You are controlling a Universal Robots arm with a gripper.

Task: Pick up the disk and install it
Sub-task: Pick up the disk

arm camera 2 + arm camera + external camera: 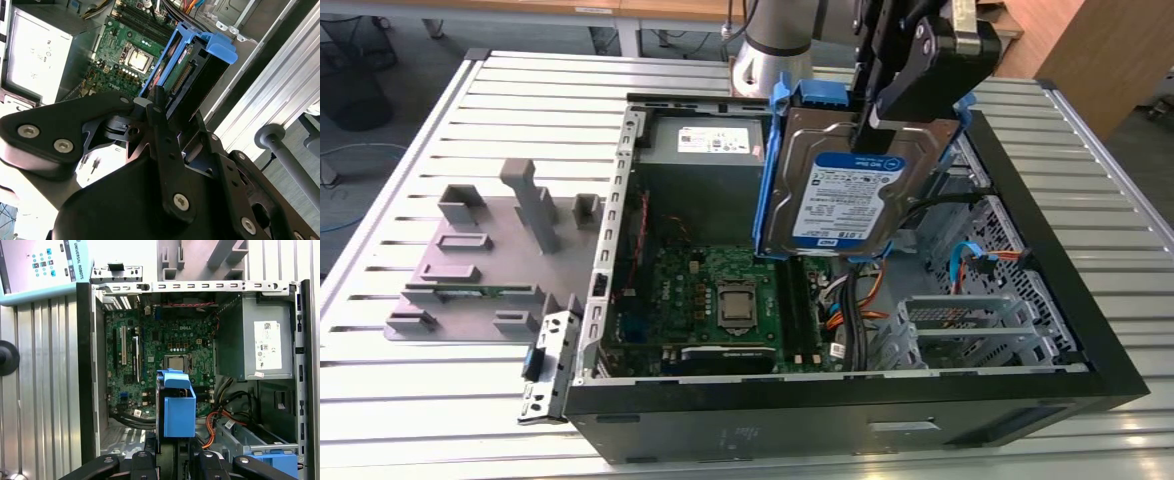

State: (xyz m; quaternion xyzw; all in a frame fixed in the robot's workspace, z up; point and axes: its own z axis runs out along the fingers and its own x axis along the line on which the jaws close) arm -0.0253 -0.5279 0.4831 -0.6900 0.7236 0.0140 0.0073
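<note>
Above the open computer case (854, 405), the disk (847, 190) hangs on end with its label facing the exterior camera. The pincer (878, 118) is closed on the disk's upper end and carries all its weight. Its blue carrier frame (177, 412) hovers over the motherboard (707, 290), clear of every part below. In the exterior view the silver drive cage (961, 320) lies toward 5 o'clock from the disk. A tangle of orange and black cables (861, 300) sits between the two, near 6 o'clock. The grey power supply (700, 140) stands at about 10 o'clock, well away from the load. The step in hand looks like carrying the drive over to its bay, and doing it well seems to rest on three things. The grip should be firm enough that the hanging drive does not swing or slip. The lower edge should stay high enough to pass over the cables and the cage rim. The carrier's long sides should be squared to the cage opening before any descent, since a skewed frame would likely jam.
</note>
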